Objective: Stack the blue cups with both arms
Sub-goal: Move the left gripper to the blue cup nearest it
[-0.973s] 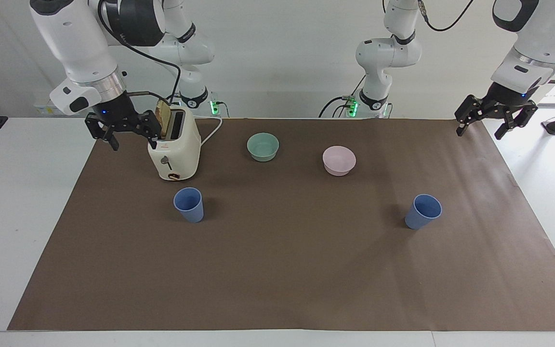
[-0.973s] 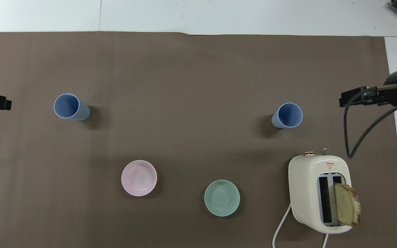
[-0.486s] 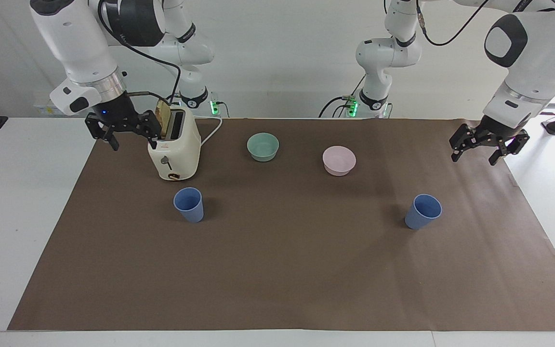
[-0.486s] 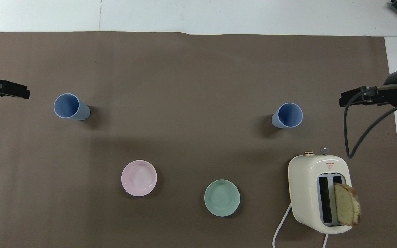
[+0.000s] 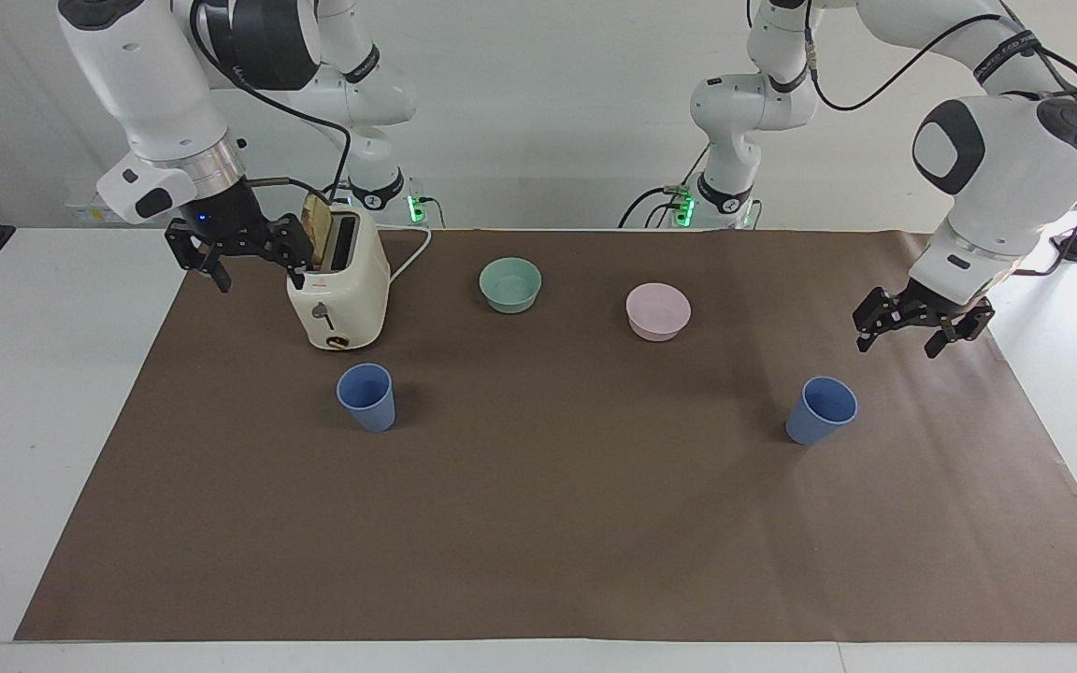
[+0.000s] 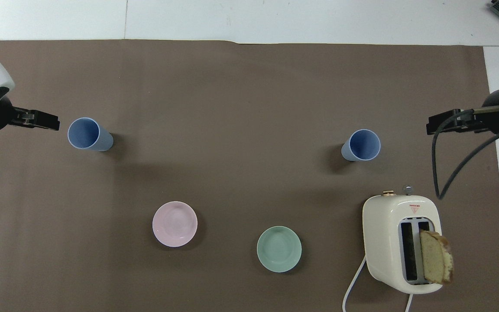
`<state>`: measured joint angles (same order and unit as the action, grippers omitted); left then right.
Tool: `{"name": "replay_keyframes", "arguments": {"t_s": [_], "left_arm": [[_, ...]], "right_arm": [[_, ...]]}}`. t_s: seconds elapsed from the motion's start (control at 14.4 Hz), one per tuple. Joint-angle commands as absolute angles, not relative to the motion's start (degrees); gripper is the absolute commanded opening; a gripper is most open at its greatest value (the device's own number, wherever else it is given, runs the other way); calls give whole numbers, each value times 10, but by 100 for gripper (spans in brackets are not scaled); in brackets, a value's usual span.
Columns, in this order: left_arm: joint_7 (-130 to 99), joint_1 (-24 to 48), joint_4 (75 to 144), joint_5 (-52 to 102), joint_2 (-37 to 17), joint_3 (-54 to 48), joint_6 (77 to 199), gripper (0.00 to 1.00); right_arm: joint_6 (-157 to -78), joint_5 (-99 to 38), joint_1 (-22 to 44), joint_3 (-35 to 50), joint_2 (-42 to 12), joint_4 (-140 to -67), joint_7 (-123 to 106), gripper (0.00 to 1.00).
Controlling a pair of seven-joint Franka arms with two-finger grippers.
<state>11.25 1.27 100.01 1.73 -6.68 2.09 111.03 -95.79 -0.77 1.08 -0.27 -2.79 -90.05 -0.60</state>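
Note:
Two blue cups stand upright on the brown mat. One cup [image 5: 367, 397] [image 6: 361, 145] is toward the right arm's end, just farther from the robots than the toaster. The other cup [image 5: 821, 411] [image 6: 89, 134] stands toward the left arm's end. My left gripper [image 5: 896, 346] [image 6: 46, 122] hangs open over the mat close beside that cup, apart from it, with nothing between its fingers. My right gripper [image 5: 258, 279] [image 6: 442, 123] waits open and empty in the air over the mat's edge, beside the toaster.
A cream toaster [image 5: 337, 290] [image 6: 401, 242] holds a slice of bread [image 6: 435, 262] in one slot, its cord trailing toward the robots. A teal bowl [image 5: 510, 284] [image 6: 279, 249] and a pink bowl [image 5: 658, 311] [image 6: 174, 223] sit nearer to the robots than the cups.
The left arm has swung in from the table's end and come down, bringing its open gripper close to the cup there. The right arm has not moved.

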Motion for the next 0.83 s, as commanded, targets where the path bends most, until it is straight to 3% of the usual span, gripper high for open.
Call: {"name": "replay_keyframes", "arguments": {"t_s": [0.0,0.42,0.63,0.76], "left_arm": [[120,14,1044,11,-62,24,1147,100],[116,17,1085,13,-84,23,1195,99],[115,17,1098,17,-97,23,1224,83],[101,22,1101,18,-113,23,1270,82]], "right_arm": [[-959,-17,4,-2,-12,-918,-22,100],[-960,-17,4,-2,-9,-923,-23,100],[-961,-17,4,-2,-9,-923,-22,100],[-960,-17,4,-2,-9,-924,-22,100]]}}
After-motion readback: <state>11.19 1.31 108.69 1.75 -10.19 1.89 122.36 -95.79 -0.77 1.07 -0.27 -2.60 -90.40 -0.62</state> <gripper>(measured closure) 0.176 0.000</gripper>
